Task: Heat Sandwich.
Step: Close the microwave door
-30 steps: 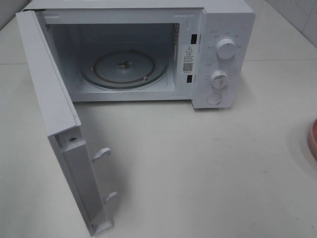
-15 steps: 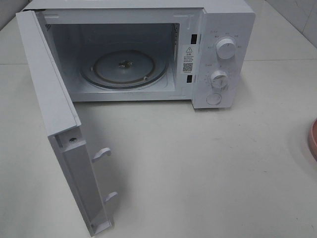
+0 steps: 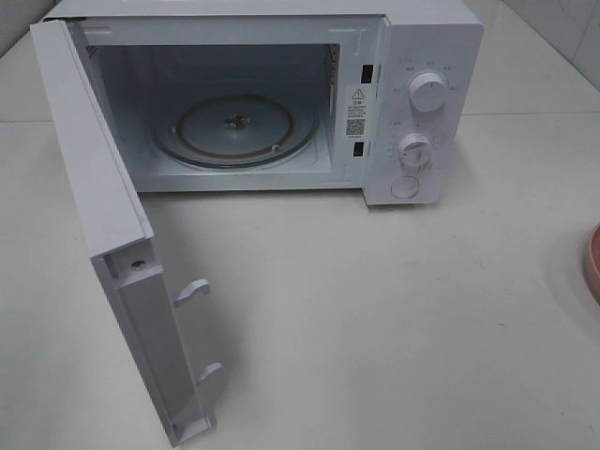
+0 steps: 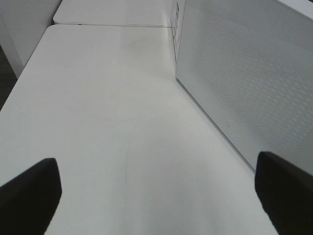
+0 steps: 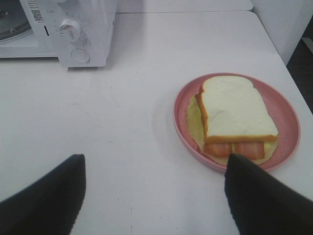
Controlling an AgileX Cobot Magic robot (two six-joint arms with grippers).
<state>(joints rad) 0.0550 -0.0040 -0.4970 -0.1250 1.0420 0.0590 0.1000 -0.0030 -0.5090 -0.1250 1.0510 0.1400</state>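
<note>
We found the microwave (image 3: 281,94) standing on the surface (image 3: 375,319) with its door (image 3: 112,244) swung fully out to the left. The cavity was clear, and the glass turntable (image 3: 234,129) inside carried nothing. We therefore judged the door-opening step complete.

The sandwich (image 5: 234,115) lay in the pink dish (image 5: 288,115), which rested on the surface to the right of the microwave and well apart from it. In the high view only the dish's rim showed at the right edge. The sandwich sat flat, white bread on top, with orange filling and a pale yellow layer showing at its near edge.

The right gripper (image 5: 154,196) hovered near the dish on its near side, jaws spread wide and pinching nothing; one finger (image 5: 259,196) stood just beside the dish rim, though we could not tell whether it touched. The left gripper (image 4: 156,196) hung beside the outer face of the door, jaws likewise spread wide and empty.

We judged the task to be at an early stage. Remaining steps, in our estimate:
1. Grasp the dish.
2. Carry it to the turntable.
3. Close the door.
4. Set the knobs (image 3: 427,92).
</note>
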